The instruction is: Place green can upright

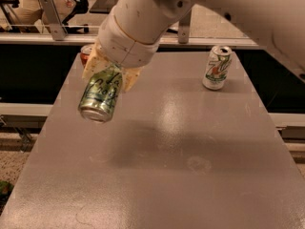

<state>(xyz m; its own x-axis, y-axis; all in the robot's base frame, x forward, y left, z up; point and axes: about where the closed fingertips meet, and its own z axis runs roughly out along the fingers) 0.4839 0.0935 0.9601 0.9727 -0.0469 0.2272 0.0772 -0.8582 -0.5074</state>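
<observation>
The green can (101, 96) is light green and silvery with dark scribbly lettering. It hangs tilted above the left side of the grey table (190, 175), its silver end facing down and towards the camera. My gripper (108, 75) is shut on the green can's upper part, its pale fingers (129, 77) on either side. The white arm comes in from the upper right and hides part of the table's far edge.
A white 7UP can (217, 67) stands upright at the back right of the table. A red can (86, 54) shows partly behind the gripper at the back left. The table's left edge lies to the left of the held can. Railings and furniture stand beyond the table.
</observation>
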